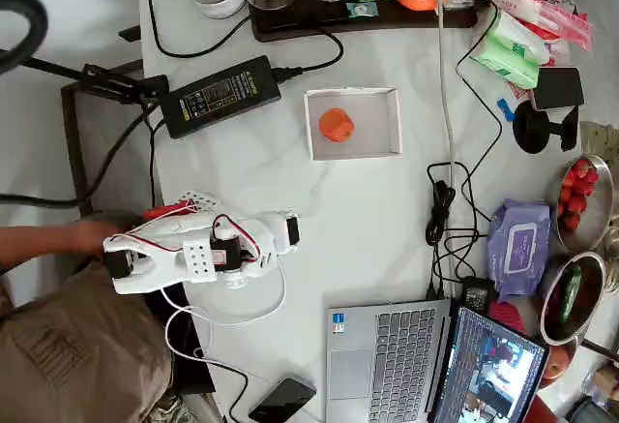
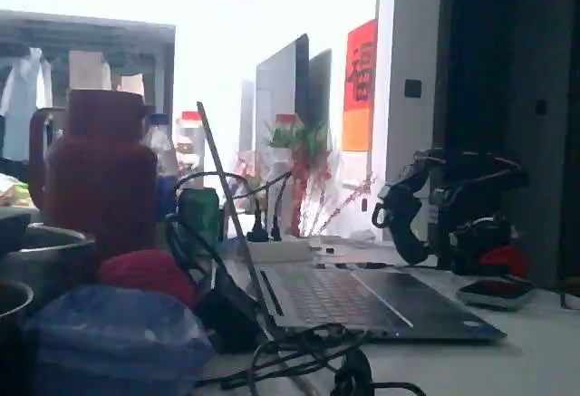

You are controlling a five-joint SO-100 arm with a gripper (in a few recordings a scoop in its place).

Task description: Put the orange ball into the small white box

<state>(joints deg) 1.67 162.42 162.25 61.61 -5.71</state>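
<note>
Orange ball (image 1: 337, 125) inside small white box (image 1: 353, 123), tool unclear

We see a white desk (image 1: 387, 200) carrying the box (image 1: 352, 123), a black power brick (image 1: 221, 95), a laptop (image 1: 392, 365), a phone (image 1: 282, 400), tangled cables (image 1: 447, 210) — and a wipes pack (image 1: 522, 246).

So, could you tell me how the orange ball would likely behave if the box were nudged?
The orange ball is round, so it would probably roll. The small white box has low walls that should likely stop it, though a hard push might tip it out.
</note>
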